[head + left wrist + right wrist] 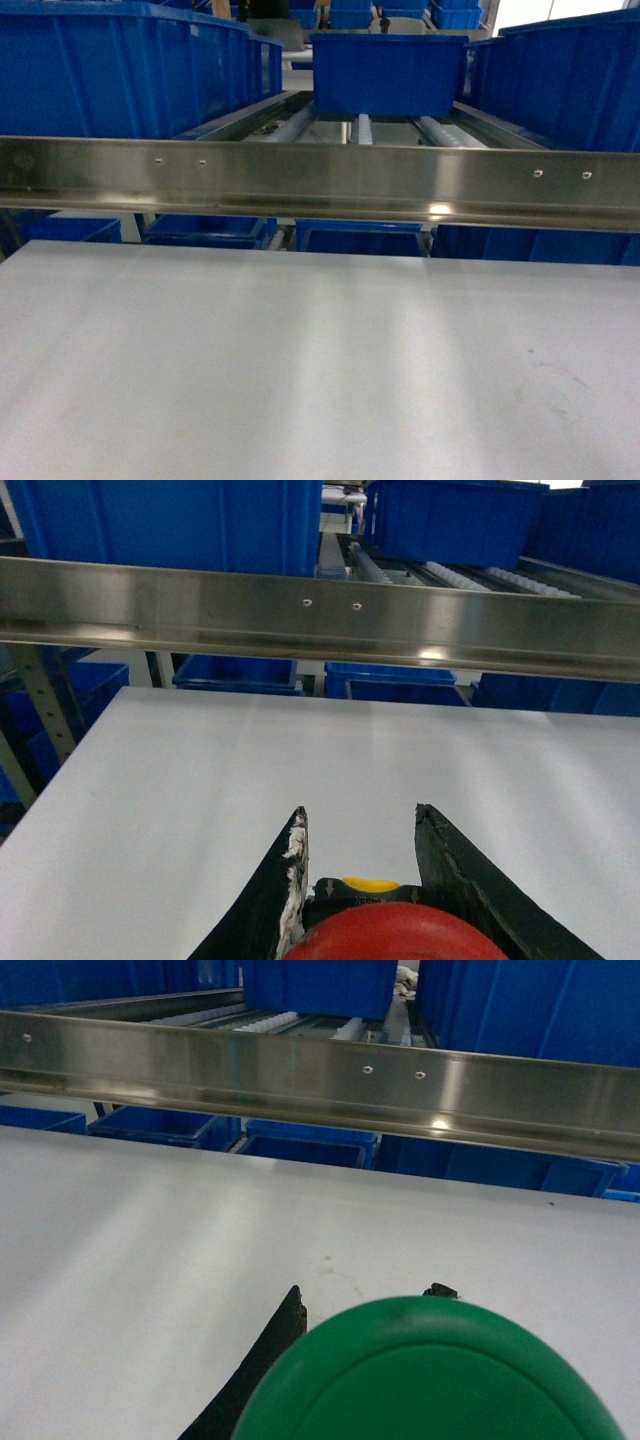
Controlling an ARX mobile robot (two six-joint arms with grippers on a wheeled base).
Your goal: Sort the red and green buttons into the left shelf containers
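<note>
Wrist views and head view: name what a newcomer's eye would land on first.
The green button fills the bottom of the right wrist view, held in the right tool, and the red button sits between the fingers of the left tool. Ahead, a shiny steel rail crosses the head view with blue bins behind it.

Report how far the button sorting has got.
Pickup looks done: the left claw grips the red button, the right claw the green button. Both hang over the white table. Left: dropping each into the left blue bin.
</note>
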